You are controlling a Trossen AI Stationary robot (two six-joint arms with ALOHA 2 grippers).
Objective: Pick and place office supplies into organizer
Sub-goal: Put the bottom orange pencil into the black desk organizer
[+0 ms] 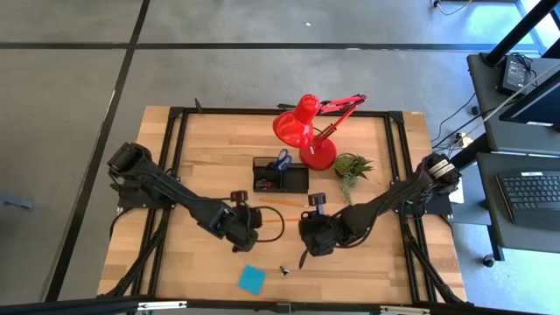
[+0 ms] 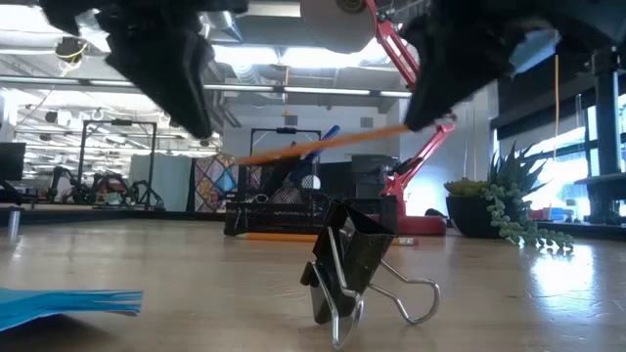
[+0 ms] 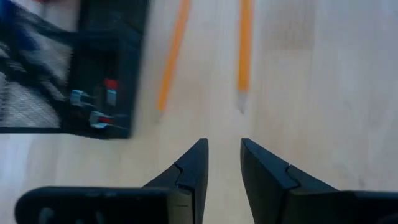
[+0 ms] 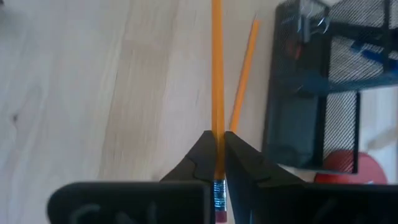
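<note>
Right tool (image 4: 219,163) hovers above the wooden tabletop (image 4: 93,93), clenched on 1 orange pencil (image 4: 217,81); left tool (image 3: 222,163) released nearby, beside black mesh organizer (image 4: 317,87).

Both arms are dark, nearly black, built of rounded segments that thicken at the joints, with thin black cables looping off them at the left and right edges of the overhead frame. The right arm carries a pale, whitish band near its base at the right of that frame. The left hand (image 3: 222,163) and the right hand (image 4: 219,155) each end in two matte black, wedge-shaped fingers that taper to blunt tips, mounted on a wide, dark crossbar.
</note>
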